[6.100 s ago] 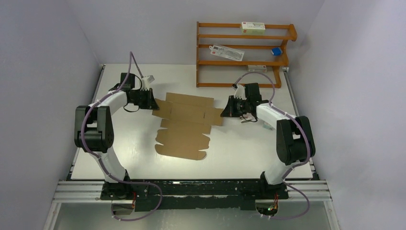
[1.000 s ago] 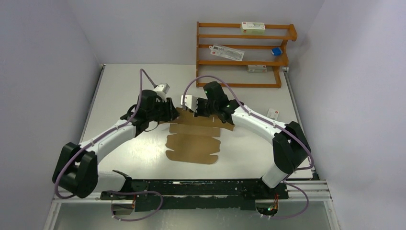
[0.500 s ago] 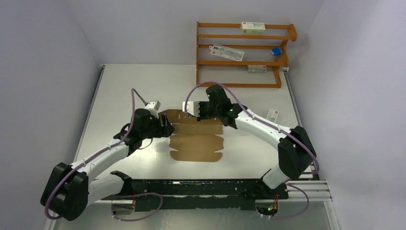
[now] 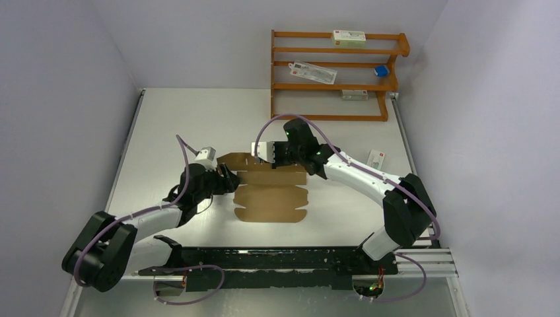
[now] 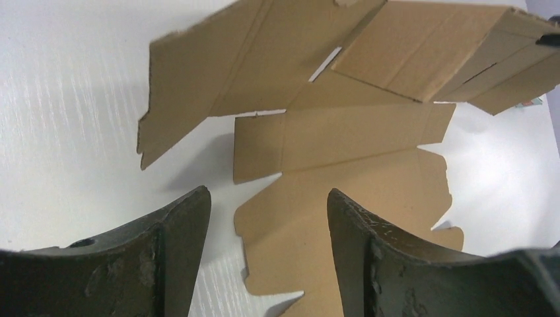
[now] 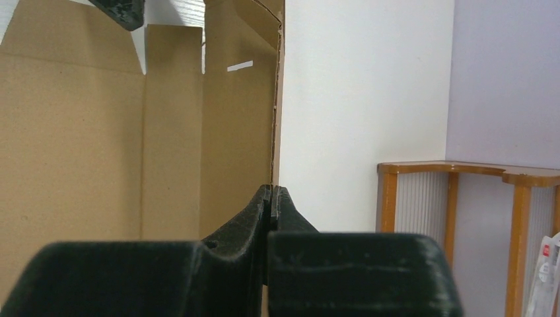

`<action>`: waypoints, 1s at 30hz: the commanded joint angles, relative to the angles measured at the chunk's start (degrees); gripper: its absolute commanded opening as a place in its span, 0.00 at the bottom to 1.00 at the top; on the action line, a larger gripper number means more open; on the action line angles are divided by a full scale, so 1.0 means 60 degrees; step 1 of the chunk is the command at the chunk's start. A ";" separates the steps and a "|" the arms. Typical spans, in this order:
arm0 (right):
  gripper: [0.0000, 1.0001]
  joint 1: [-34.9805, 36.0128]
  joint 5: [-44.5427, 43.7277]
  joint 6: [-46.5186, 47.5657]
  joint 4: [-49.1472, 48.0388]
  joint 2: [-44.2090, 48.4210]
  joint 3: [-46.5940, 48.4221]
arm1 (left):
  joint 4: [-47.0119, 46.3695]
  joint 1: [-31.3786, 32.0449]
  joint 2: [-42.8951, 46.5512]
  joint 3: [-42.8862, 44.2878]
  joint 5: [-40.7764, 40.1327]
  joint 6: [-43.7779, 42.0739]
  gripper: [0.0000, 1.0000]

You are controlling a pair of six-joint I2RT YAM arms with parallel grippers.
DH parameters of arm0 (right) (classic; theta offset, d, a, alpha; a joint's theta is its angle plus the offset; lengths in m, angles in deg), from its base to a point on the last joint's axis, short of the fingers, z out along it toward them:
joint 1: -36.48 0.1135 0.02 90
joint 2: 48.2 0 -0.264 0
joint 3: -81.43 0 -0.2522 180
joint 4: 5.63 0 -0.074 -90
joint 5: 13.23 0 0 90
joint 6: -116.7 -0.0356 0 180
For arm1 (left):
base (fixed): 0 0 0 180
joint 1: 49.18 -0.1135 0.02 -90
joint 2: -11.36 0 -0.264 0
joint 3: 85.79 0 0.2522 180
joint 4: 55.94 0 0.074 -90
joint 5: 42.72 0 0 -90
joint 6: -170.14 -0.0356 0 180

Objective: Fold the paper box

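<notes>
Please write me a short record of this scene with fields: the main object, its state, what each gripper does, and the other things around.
object: paper box, an unprinted brown cardboard sheet
state: mostly flat on the table, far part raised
right gripper: shut on the edge of the raised far part
left gripper: open, at the sheet's left side, gripping nothing
background: wooden shelf at the far right of the table
other: small white carton lying on the table, right of the sheet

Lilac walls enclose a white table; an orange wooden rack stands behind.
</notes>
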 commanded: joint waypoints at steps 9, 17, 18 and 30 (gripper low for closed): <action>0.00 0.0122 0.0192 -0.0051 -0.0348 0.0384 -0.0242 | -0.4197 -0.0027 -0.1991 -0.0527 -0.0422 0.0017 0.65; 0.00 0.0128 0.0178 -0.0087 -0.0397 0.0407 -0.0203 | -0.5511 -0.0005 -0.3148 -0.0646 0.0172 0.0326 0.55; 0.00 0.0127 0.0172 -0.0092 -0.0424 0.0407 -0.0227 | -0.5614 0.0009 -0.3228 -0.0650 0.0277 0.0341 0.54; 0.00 0.0223 0.0030 -0.0183 -0.0707 0.0392 -0.0311 | -0.5969 0.0198 -0.3180 -0.0627 0.0575 0.0500 0.37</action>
